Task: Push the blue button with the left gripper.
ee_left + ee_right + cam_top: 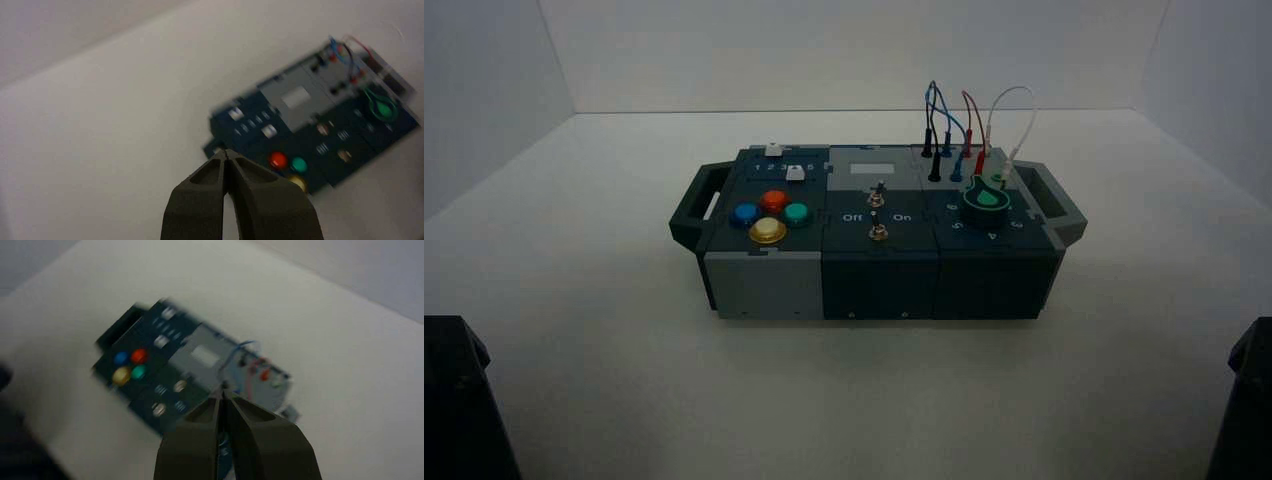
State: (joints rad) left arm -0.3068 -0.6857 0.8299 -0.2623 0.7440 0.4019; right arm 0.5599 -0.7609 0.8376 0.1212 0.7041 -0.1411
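Note:
The blue button (pixel 744 213) is the left one of four dome buttons on the left part of the box (pixel 764 285), beside the red-orange (pixel 774 199), teal-green (pixel 796 213) and yellow (pixel 767 230) ones. It also shows in the right wrist view (pixel 121 358). In the left wrist view it is hidden behind my own fingers. My left gripper (pixel 227 153) is shut and empty, well short of the box and above the table. Its arm shows at the near left corner (pixel 459 400). My right gripper (pixel 223 391) is shut and empty, its arm parked at the near right (pixel 1246 400).
The box has two toggle switches (pixel 878 210) in the middle, a green knob (pixel 987 199) on the right, and looped wires (pixel 964 125) at the back right. Handles stick out at both ends (pixel 699 200). White walls enclose the table.

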